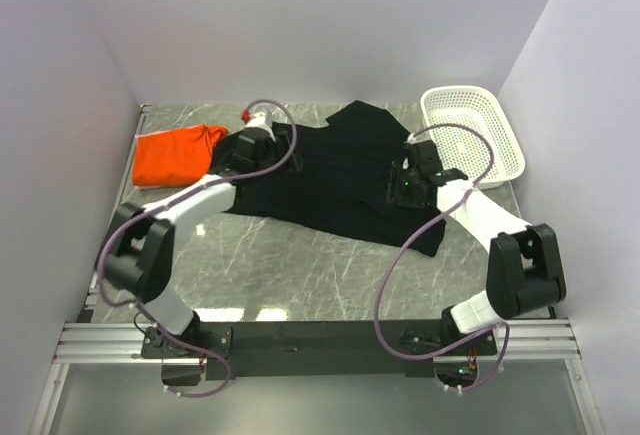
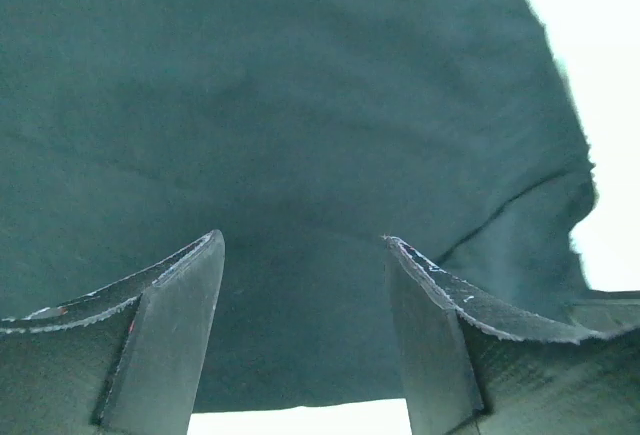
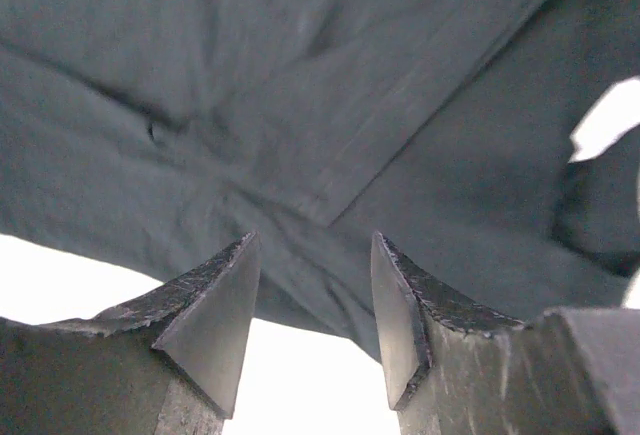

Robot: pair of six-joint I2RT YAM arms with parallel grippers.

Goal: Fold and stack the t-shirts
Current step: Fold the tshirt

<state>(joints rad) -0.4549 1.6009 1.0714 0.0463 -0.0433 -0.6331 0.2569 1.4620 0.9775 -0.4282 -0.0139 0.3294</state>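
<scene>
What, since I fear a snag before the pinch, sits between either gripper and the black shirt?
Nothing visible. The left gripper and right gripper hang open right over the black shirt; only its cloth shows past their jaws. The orange shirt lies to the left, the basket far right.

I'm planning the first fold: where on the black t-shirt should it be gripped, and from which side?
Probably at its two outer edges, from above. The black t-shirt lies spread flat and wide, so only the free edges give a finger something to slip under. The left pincer and right pincer each sit open above the cloth between those edges, one per side.
</scene>
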